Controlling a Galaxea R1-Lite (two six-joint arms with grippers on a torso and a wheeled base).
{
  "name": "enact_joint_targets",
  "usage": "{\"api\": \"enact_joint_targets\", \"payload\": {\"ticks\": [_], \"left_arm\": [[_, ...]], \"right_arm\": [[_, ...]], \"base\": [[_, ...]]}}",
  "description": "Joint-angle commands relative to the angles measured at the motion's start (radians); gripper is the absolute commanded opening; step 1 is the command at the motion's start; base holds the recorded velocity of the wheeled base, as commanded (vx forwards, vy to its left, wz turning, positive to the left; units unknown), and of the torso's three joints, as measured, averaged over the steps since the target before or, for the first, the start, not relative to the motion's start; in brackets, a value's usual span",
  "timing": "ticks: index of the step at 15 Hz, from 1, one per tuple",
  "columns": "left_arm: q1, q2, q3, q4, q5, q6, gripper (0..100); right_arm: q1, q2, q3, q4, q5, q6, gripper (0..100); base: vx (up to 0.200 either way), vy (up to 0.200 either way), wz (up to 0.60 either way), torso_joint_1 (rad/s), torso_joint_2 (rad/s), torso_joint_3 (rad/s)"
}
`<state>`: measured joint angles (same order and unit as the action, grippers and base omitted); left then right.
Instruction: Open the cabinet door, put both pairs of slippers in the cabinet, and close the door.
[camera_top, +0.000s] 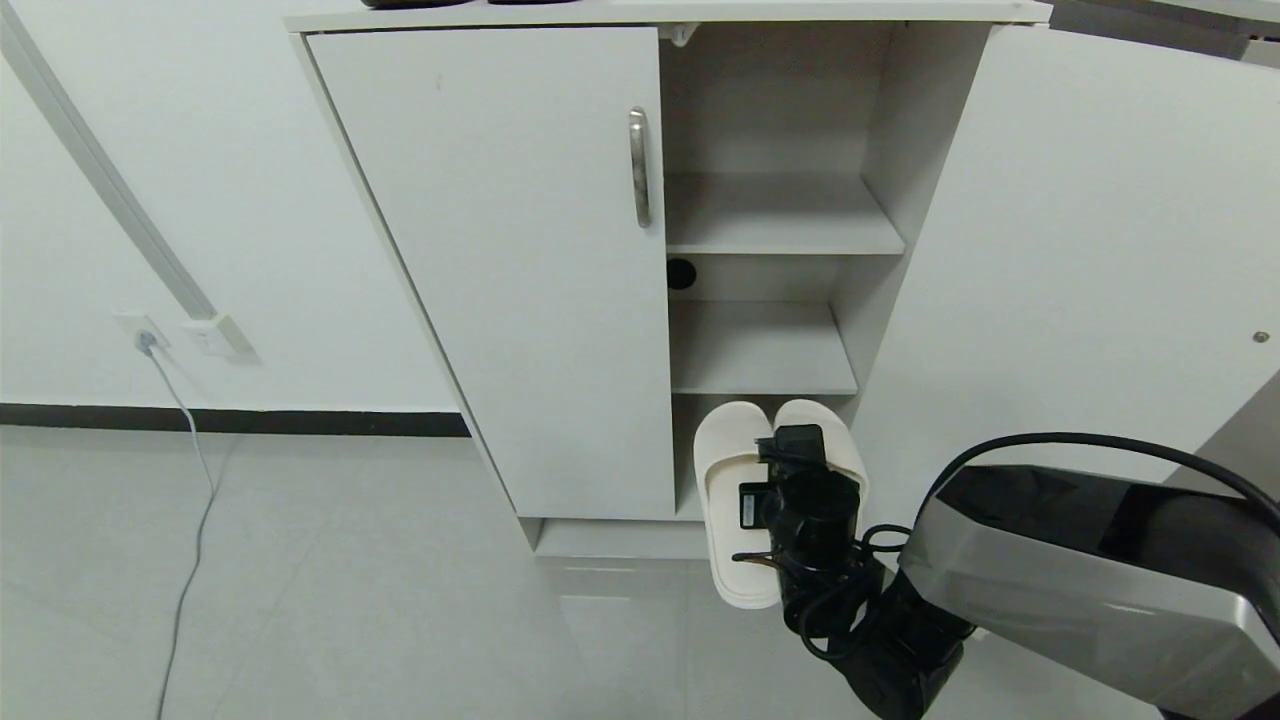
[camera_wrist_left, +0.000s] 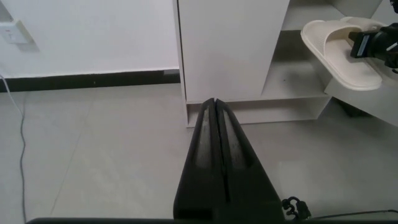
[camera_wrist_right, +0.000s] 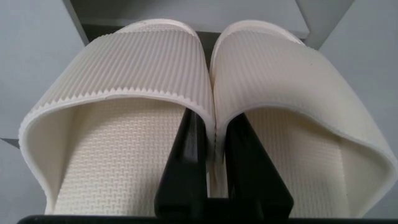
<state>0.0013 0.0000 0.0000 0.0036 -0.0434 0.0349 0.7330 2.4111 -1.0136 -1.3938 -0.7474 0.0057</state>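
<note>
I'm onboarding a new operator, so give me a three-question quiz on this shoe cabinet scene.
1. True or false: the right cabinet door stands open.
2. What does the right pincer grip? A) a towel B) a pair of cream slippers C) nothing
3. Fill in: the left pincer, low over the floor, is ____ (open/shut).
Key: 1 true; 2 B; 3 shut.

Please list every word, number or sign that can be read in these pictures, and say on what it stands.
No text can be read.
A small label on the right hand: too small to read.
The slippers, cabinet and wall socket: no print seen.
</note>
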Motion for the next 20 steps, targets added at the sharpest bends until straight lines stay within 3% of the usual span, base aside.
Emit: {"api": "enact_joint_targets", "payload": {"ticks": [1, 15, 20], "left_arm": [[0.0, 0.002, 0.0, 0.001, -0.001, 0.0, 0], [0.0, 0.002, 0.0, -0.001, 0.0, -0.004, 0], [0.0, 0.002, 0.0, -0.001, 0.0, -0.006, 0]], "right_arm": [[0.0, 0.003, -0.002, -0.001, 0.0, 0.0, 0], [-0.001, -0.003, -0.002, 0.007, 0.008, -0.001, 0], [-0.033, 0.029, -0.068, 0.016, 0.022, 0.0, 0]], "base": [[0.0, 0.0, 0.0, 0.0, 0.0, 0.0], [0.2, 0.0, 0.0, 0.0, 0.0, 0.002], [0.0, 0.0, 0.0, 0.0, 0.0, 0.0]]}}
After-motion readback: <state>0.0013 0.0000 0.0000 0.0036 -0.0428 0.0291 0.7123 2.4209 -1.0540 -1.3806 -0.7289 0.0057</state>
